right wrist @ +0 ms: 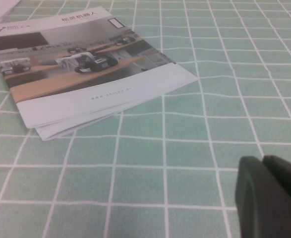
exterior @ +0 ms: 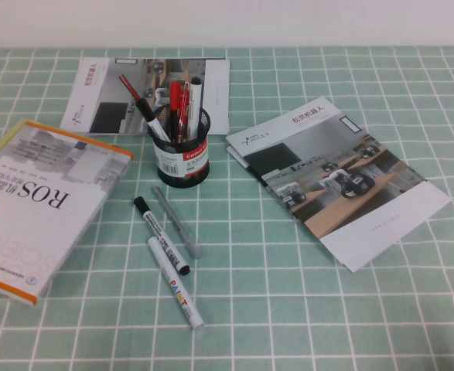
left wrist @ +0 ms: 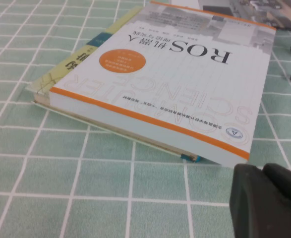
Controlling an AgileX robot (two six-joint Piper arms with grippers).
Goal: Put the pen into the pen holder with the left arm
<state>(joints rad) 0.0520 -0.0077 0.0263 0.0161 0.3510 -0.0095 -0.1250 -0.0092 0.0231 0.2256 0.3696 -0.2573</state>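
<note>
**A:** Report the surface and the largest items.

**B:** A green tablecloth (exterior: 304, 309) with a white grid covers the table. On the robot's left lies a thick ROS book (exterior: 37, 205), cover up. A brochure (exterior: 339, 189) lies on the right, angled; a second brochure (exterior: 145, 93) lies flat at the far side.

**A:** Position of the pen holder?

**B:** The pen holder (exterior: 183, 158) stands upright near the centre, touching the near edge of the far brochure. It contains several red, black and white pens.

**A:** Position of the pen?

**B:** The pen (exterior: 176, 283) lies flat on the cloth, nearer the robot than the holder and apart from it. A black-capped marker (exterior: 161, 234) lies just beside it, their ends overlapping or touching. A grey pen (exterior: 177, 222) lies alongside that marker.

**A:** Grippers?

**B:** Neither appears in the high view. The left gripper (left wrist: 267, 203) hangs low over the cloth near the book's corner; the right gripper (right wrist: 270, 196) hangs low near the right brochure. The fingers of both are pressed together, holding nothing.
</note>
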